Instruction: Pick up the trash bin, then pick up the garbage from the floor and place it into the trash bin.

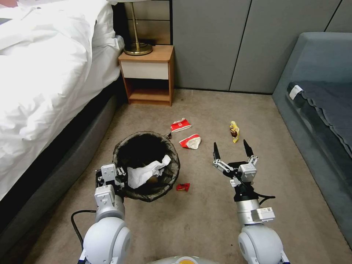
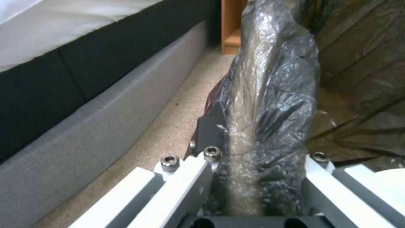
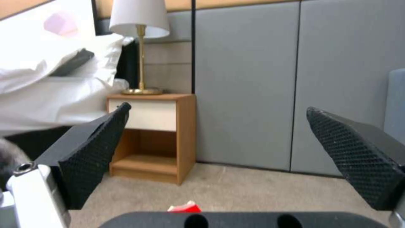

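**Mia:** Where is the trash bin [image 1: 146, 165]?

**Ben:** The left gripper [image 1: 118, 175] has it, by the bed [image 1: 44, 73]. The fingers pinch the rim with the dark bag [image 2: 270, 95] folded over it. You can see the crinkly bag squeezed between the jaws in the left wrist view. The bin's open mouth points up and leans a bit toward us. A crumpled white tissue [image 1: 148, 171] is already inside.

**Mia:** And the other hand?

**Ben:** The right gripper [image 1: 232, 150] is spread wide open and holds nothing. It hangs over the carpet [image 1: 205, 220].

**Mia:** What is left on the floor?

**Ben:** Two red-and-white wrappers [image 1: 181, 125] lie just past the bin. A tiny red scrap [image 1: 183, 187] lies just beside it. A yellow snack wrapper [image 1: 234, 131] lies close ahead of the open fingers. It is long and thin, and its long side runs away from the robot.

**Mia:** Will they be hard to grab?

**Ben:** I think they are very light, soft and squishy. They won't break. The foil one may be slippery. I would pinch the yellow one across its thin middle.
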Robot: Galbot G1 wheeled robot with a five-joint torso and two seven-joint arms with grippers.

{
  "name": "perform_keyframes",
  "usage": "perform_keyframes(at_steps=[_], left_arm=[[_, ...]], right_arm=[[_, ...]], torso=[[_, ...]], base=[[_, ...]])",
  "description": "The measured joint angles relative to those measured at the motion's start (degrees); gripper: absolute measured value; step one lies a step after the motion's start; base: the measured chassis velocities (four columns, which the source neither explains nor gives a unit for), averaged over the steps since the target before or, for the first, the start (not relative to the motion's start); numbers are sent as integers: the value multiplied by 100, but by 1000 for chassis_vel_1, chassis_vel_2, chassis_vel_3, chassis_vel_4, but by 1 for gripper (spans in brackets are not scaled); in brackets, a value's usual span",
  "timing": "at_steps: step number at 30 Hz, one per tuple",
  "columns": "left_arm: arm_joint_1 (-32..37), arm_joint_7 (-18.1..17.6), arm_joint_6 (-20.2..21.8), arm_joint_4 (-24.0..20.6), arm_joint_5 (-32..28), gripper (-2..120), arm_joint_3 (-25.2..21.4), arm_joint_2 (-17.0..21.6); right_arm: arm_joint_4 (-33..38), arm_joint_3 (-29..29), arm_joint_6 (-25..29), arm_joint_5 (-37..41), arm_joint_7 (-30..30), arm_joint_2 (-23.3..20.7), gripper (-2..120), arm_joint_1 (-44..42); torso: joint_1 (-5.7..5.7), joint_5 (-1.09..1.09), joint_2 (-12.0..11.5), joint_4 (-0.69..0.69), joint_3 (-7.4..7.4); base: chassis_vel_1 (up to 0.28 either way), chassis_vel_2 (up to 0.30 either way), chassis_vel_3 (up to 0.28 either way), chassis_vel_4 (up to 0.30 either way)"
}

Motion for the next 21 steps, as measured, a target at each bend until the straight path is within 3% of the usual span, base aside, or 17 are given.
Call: perform_keyframes(at_steps=[4, 8, 13, 19, 21], left_arm=[[-1, -1, -1, -3, -3, 0, -1, -1], [-3, -4, -7, -12, -8, 0, -3, 0], [-9, -7, -17, -47, -14, 0, -4, -6], [-5, -8, -20, -66, -24, 0, -44, 33], [-4, -8, -20, -56, -30, 0, -45, 48]], right_arm=[[-40, -19, -221, 80, -34, -93, 100, 93], [-256, -101, -772, 315, -196, -318, 100, 396], [-1030, -299, -1391, 520, -508, -630, 100, 1037], [-1811, -639, -1478, 496, -1004, -956, 100, 1570], [-2224, -1017, -1453, 441, -1181, -1214, 100, 1878]], torso=[[0, 0, 0, 0, 0], [0, -1, 0, 1, 0], [1, 1, 0, 1, 0], [1, 0, 0, 1, 0], [0, 2, 0, 1, 0]], base=[[0, 0, 0, 0], [0, 0, 0, 0], [0, 0, 0, 0], [0, 0, 0, 0], [0, 0, 0, 0]])
